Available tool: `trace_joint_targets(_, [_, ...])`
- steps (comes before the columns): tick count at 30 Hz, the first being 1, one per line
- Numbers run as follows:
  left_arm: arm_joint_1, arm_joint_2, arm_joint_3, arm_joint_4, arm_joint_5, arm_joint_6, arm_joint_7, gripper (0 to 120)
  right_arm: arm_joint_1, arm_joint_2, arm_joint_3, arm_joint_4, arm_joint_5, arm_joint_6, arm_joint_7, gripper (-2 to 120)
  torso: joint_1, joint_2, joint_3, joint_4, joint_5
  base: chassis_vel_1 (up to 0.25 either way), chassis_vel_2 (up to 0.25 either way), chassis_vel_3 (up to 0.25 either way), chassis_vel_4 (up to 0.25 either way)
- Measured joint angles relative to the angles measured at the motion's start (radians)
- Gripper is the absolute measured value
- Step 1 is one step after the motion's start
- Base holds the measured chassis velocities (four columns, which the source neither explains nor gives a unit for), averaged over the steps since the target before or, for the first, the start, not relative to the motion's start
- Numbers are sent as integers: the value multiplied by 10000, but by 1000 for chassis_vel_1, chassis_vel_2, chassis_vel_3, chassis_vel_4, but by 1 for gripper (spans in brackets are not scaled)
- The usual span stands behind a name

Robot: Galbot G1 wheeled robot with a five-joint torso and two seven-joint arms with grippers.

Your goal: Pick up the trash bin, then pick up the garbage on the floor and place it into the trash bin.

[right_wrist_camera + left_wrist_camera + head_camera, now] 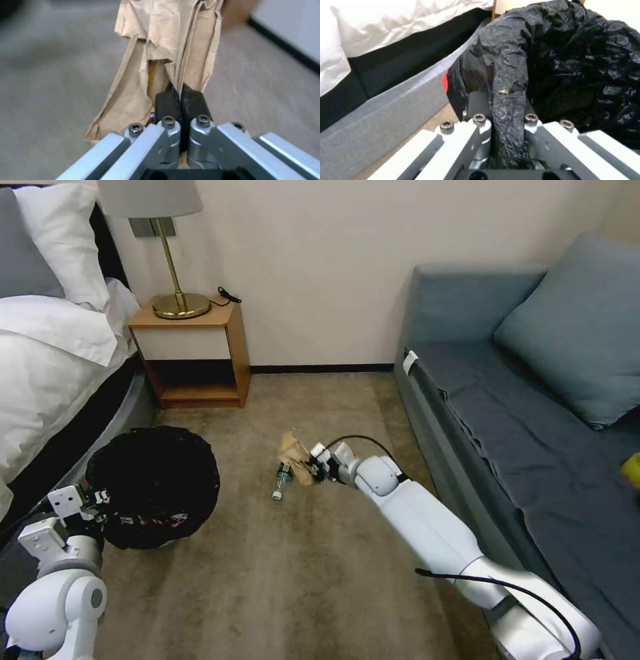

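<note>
On floor (280,573): plastic bottle (282,480), lying beside the held paper.
Right gripper (180,96): jaws clamped on crumpled brown paper (166,47).
Left gripper (502,105): jaws pinched on trash bin (153,483) rim.

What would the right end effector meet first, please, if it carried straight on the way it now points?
Probably the plastic bottle on the carpet, just past the brown paper that the right end effector pinches; depth is unclear.
</note>
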Motion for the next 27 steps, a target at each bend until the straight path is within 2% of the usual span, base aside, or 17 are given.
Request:
trace_joint_targets(1, [-27,10,13,24,16,0,0,4,25,-3,-91,314,219,-40,2,0,0,0,0,1,0,0,0,0,0])
trace_joint_targets(2, [-113,14,72,56,62,0,-3,4,292,-4,-777,1418,1481,-87,-109,0,0,0,0,0,0,0,0,0,0])
trace_joint_targets(8, [-132,-76,143,56,146,19,-7,4,995,268,-2039,2151,2751,-194,-329,0,0,0,0,2,0,0,0,0,0])
trace_joint_targets(15, [-155,-184,135,-36,202,74,-20,4,1308,899,-2772,1506,2809,-151,-286,0,0,0,0,2,-1,0,0,0,0])
trace_joint_targets(17, [-183,-277,157,-220,208,153,-41,4,1293,1318,-2951,816,2510,117,-211,0,0,0,0,1,-1,0,0,0,0])
trace_joint_targets(23, [-152,-302,156,-284,208,173,-48,4,1208,1707,-3061,442,2385,182,58,1,0,0,0,2,-1,0,0,0,0])
trace_joint_targets(26, [-126,-300,137,-284,204,174,-65,4,1105,1759,-3147,453,2375,187,297,17,0,0,0,1,-1,0,0,0,0])
trace_joint_targets(27, [-126,-300,137,-284,204,174,-65,4,1105,1759,-3147,453,2375,187,297,17,0,0,0,1,-1,0,0,0,0])
